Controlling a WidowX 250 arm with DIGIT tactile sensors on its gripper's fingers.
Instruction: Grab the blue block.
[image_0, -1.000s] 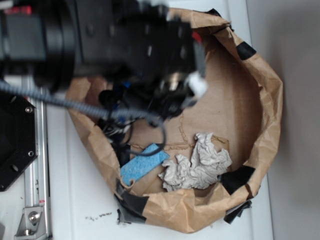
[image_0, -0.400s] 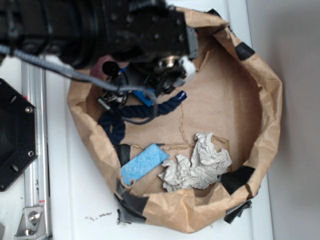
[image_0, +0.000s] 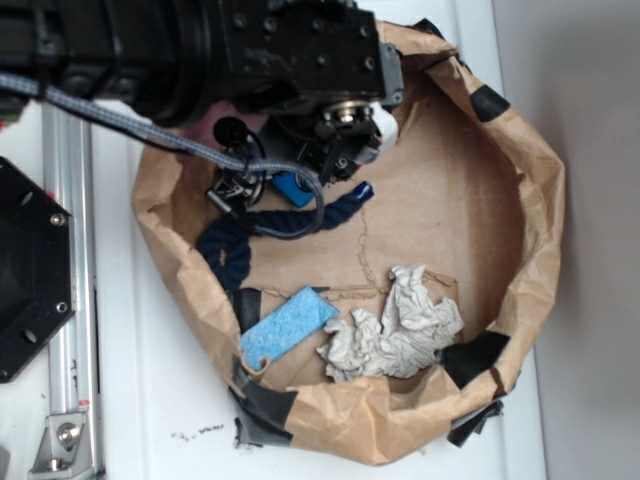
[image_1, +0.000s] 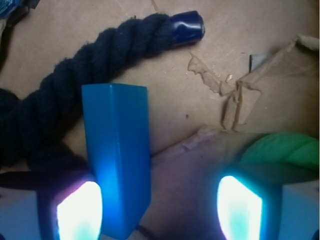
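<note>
Where the wrist camera looks down between the glowing fingertips (image_1: 77, 210), the gripper (image_1: 159, 207) has its jaws apart, the blue block (image_1: 117, 160) standing beside the left-hand pad and touching it (the other pad is well clear). Beyond the block lies a dark navy rope (image_1: 85, 80), its capped end pointing right, on torn brown cardboard (image_1: 225, 75). Seen from outside, the gripper (image_0: 335, 150) hangs inside the paper bag (image_0: 535, 200), over the block (image_0: 293, 187); the sponge (image_0: 288, 328) and crumpled cloth (image_0: 400, 325) lie side by side.
</note>
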